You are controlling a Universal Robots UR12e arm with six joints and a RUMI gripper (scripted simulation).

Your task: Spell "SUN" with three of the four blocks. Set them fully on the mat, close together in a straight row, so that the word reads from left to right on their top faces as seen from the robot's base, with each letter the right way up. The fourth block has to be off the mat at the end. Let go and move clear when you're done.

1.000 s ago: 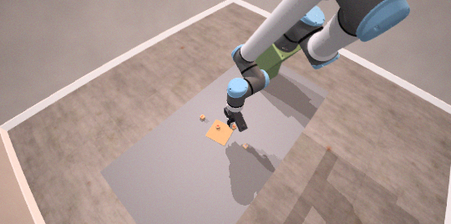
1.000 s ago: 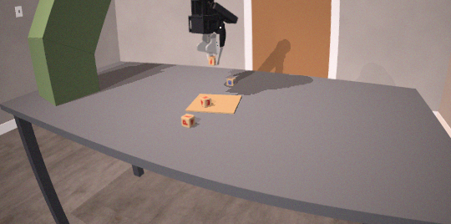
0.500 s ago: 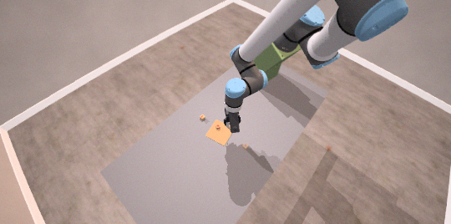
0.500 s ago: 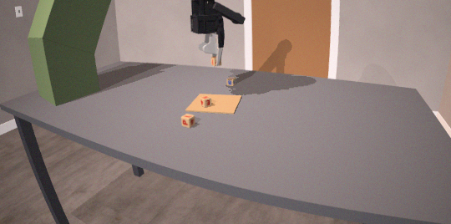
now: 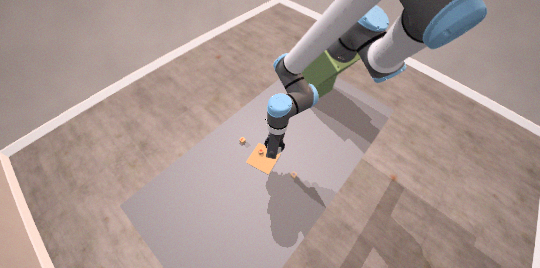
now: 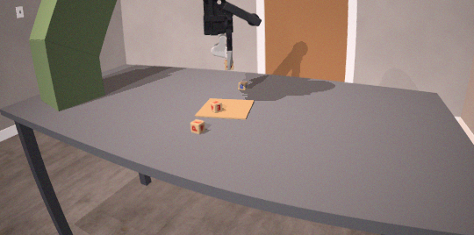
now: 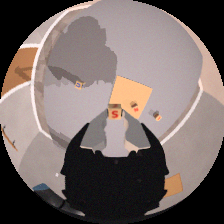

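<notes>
My gripper [image 5: 272, 155] [image 6: 229, 63] is shut on a wooden block [image 7: 115, 113] with a red S facing the wrist camera. It holds this block in the air, above the table surface. The orange mat [image 5: 264, 165] [image 6: 239, 110] [image 7: 130, 89] lies flat. One block [image 5: 261, 152] [image 6: 216, 107] [image 7: 134, 106] with red letters sits on it; its top letter is too small to read surely. A block [image 5: 294, 175] [image 6: 242, 85] [image 7: 79, 85] with a blue letter, seemingly U, lies off the mat. Another block [image 5: 242, 140] [image 6: 197, 127] [image 7: 157, 117] with a red P on one side lies off the opposite side.
The grey table [image 5: 210, 199] [image 6: 329, 153] carries the mat and blocks. A green pedestal [image 5: 316, 75] [image 6: 72, 71] stands at the robot's base. The arm's shadow falls across the table around the blue-lettered block.
</notes>
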